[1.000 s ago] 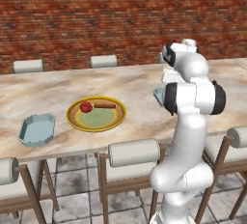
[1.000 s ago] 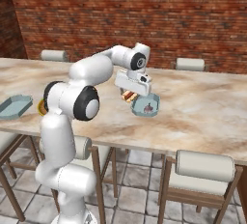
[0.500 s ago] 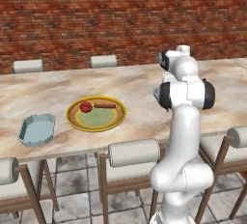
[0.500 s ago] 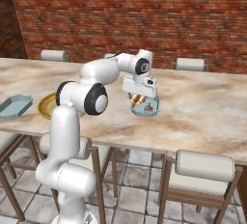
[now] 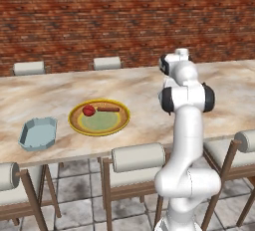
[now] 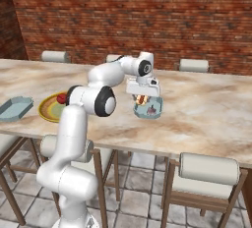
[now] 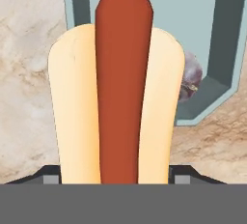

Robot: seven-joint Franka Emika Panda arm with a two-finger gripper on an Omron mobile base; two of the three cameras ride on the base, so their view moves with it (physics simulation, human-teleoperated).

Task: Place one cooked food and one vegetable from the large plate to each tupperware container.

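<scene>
My gripper (image 6: pixel 142 94) is shut on a hot dog (image 7: pixel 118 92), a red sausage in a pale bun, held just above the right light-blue tupperware container (image 6: pixel 149 110). In the hand view the hot dog hangs over that container's floor (image 7: pixel 193 10), and a small purplish vegetable (image 7: pixel 192 77) lies in its corner. The large yellow-rimmed plate (image 5: pixel 99 126) carries a red vegetable (image 5: pixel 89 110) and a brown sausage-like piece (image 5: pixel 109 109). The second tupperware container (image 5: pixel 38 133) sits left of the plate with nothing visible inside. In the left base view my own arm hides the gripper.
The things rest on a long marble table (image 5: pixel 60 93) with padded chairs along the near side (image 5: pixel 138 158) and the far side (image 6: pixel 194 65). A brick wall stands behind. Bare tabletop (image 6: pixel 211 109) stretches right of the right container.
The arm has swung further right and the hand has come down a little, bringing the hot dog from beside the right container to over it. Plate and left container are unchanged.
</scene>
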